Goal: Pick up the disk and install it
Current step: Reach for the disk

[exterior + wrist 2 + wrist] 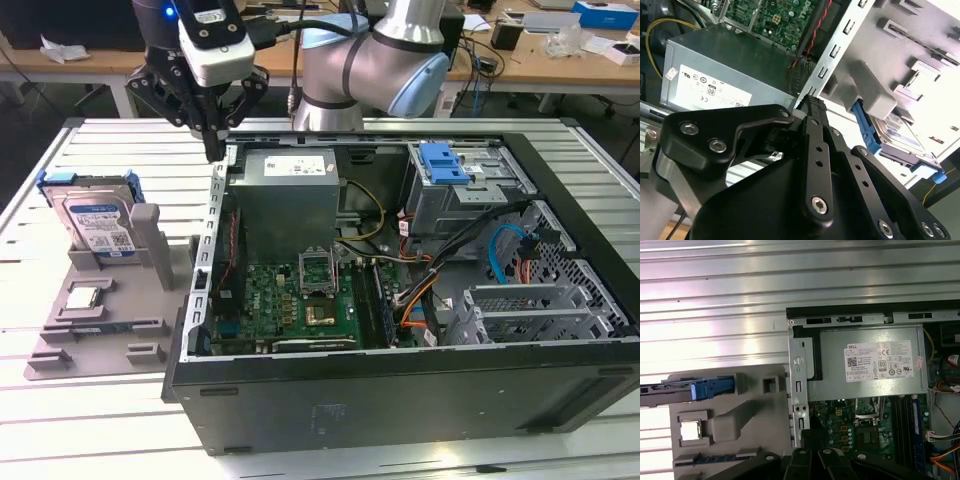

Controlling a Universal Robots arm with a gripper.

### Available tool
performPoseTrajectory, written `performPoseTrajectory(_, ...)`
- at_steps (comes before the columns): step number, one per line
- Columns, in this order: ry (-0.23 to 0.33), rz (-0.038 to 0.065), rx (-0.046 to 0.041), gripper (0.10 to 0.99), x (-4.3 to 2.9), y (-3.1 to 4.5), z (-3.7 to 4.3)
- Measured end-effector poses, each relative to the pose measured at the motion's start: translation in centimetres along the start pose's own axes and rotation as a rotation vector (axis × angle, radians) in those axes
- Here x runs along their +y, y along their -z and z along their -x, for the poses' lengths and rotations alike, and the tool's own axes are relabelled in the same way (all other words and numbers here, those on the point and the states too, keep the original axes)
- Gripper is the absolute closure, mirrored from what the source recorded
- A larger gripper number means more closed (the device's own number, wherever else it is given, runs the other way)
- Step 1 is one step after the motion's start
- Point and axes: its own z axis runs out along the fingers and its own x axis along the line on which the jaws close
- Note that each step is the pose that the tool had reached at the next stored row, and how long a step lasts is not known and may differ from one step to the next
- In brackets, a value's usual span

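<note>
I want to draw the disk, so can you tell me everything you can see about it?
The disk is a flat silver metal box with a white-and-blue label and blue plastic rails along its edges. It stands on edge in the grey holder, on the exterior view's left of the open computer case. The holder alone touches it; the gripper hangs apart.

Disk [95, 215] base hidden in grey holder [150, 248]; its print too small.
</note>
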Motion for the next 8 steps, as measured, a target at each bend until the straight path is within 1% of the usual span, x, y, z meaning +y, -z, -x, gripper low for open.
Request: performPoseTrajectory(8, 0.000, 0.000, 0.0000, 0.980, -0.08, 0.03, -1.09)
